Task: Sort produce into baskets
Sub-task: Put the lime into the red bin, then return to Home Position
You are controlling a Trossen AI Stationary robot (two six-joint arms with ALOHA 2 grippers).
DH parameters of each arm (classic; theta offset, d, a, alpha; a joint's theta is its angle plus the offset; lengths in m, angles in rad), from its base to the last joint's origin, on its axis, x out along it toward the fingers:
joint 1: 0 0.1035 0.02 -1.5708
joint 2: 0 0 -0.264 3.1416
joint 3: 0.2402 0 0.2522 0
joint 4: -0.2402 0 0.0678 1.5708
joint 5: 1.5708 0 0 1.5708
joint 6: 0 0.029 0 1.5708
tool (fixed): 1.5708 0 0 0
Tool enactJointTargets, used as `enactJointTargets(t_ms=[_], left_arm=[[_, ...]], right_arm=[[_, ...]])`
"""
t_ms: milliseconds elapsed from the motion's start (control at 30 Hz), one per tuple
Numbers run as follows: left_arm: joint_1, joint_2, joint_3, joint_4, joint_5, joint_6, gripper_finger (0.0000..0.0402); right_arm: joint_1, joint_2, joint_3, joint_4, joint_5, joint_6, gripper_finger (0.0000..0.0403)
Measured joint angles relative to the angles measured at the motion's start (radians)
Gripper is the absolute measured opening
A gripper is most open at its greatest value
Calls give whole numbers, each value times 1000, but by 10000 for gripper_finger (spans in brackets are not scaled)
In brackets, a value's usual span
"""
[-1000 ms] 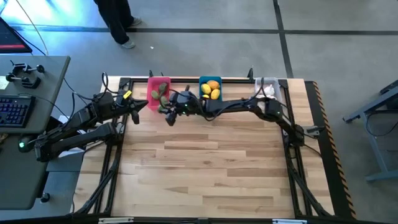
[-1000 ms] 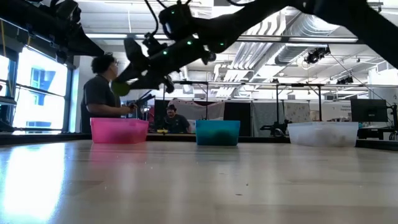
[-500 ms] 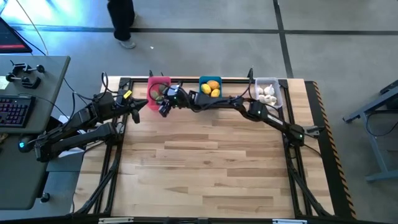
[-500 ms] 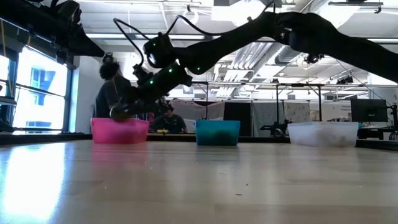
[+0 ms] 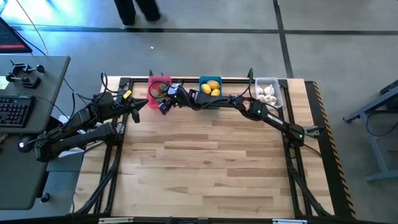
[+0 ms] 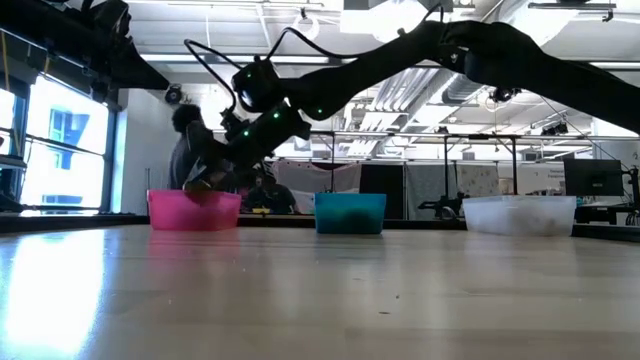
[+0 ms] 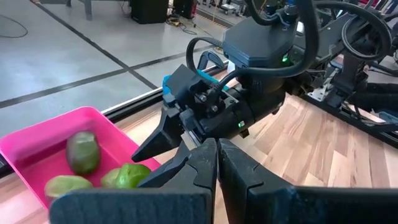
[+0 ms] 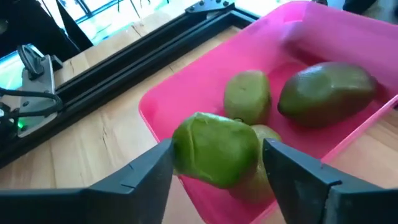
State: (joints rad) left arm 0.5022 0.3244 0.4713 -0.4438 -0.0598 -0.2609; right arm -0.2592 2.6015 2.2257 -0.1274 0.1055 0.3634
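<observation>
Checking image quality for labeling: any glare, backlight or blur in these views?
Low view: backlit by the left window, right pincer a dark silhouette over the pink basket. High view: blue glare on the floor top left. Right wrist view: green fruit and pincer fingers soft.

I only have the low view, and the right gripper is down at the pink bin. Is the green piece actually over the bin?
Observer: Yes. In the right wrist view the green piece sits between the right gripper's spread fingers, above the pink bin.
Operator: Anything else in it?
Observer: Other green pieces lie inside.
Operator: Where's the left gripper?
Observer: The left gripper is shut, waiting beside the pink bin, pointing at it.
</observation>
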Motion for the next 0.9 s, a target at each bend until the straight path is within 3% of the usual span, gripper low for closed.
enactJointTargets(t_ms=[167,267,367,600,900], left_arm=[[0,0,0,-4,3,-6,3],[0,1,0,10,3,-16,3],[0,2,0,16,11,-17,3],[0,3,0,22,23,-42,3],[0,3,-1,-11,23,-44,3]], right_arm=[[0,-1,0,-5,-23,-2,260],[0,-8,0,-6,-28,-11,254],[1,-16,0,-31,41,-68,209],[-18,-23,-1,-56,12,-96,17],[-46,-28,-1,-34,-9,-50,2]])
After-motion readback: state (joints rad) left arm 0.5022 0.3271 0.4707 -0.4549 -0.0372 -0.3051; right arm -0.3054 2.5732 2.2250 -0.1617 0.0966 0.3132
